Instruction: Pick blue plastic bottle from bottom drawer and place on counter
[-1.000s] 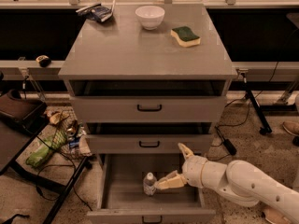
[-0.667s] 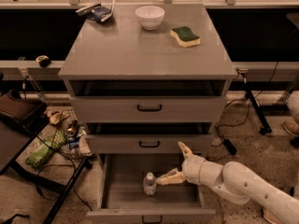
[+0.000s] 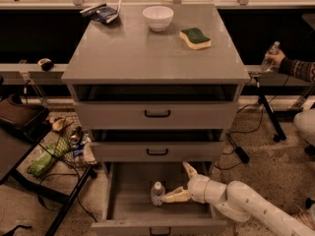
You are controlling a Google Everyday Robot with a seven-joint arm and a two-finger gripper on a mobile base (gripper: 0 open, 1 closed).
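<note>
The blue plastic bottle (image 3: 157, 192) stands upright in the open bottom drawer (image 3: 128, 200), near the middle, with its white cap on top. My gripper (image 3: 175, 182) is inside the drawer just right of the bottle. It is open, with one finger (image 3: 173, 196) reaching toward the bottle's side and the other finger (image 3: 189, 170) pointing up and back. My white arm (image 3: 246, 205) comes in from the lower right. The counter (image 3: 142, 53) is the grey top of the cabinet, high above the gripper.
On the counter stand a white bowl (image 3: 158, 17), a green and yellow sponge (image 3: 195, 37) and a snack bag (image 3: 104, 12). The two upper drawers (image 3: 157, 115) are pulled slightly out. A person's hand with another bottle (image 3: 272, 57) is at the right. Clutter and a chair (image 3: 29, 146) are at the left.
My gripper has stayed beside the bottle while the arm behind it has sunk a little. A person's hand with a bottle has come into view at the right.
</note>
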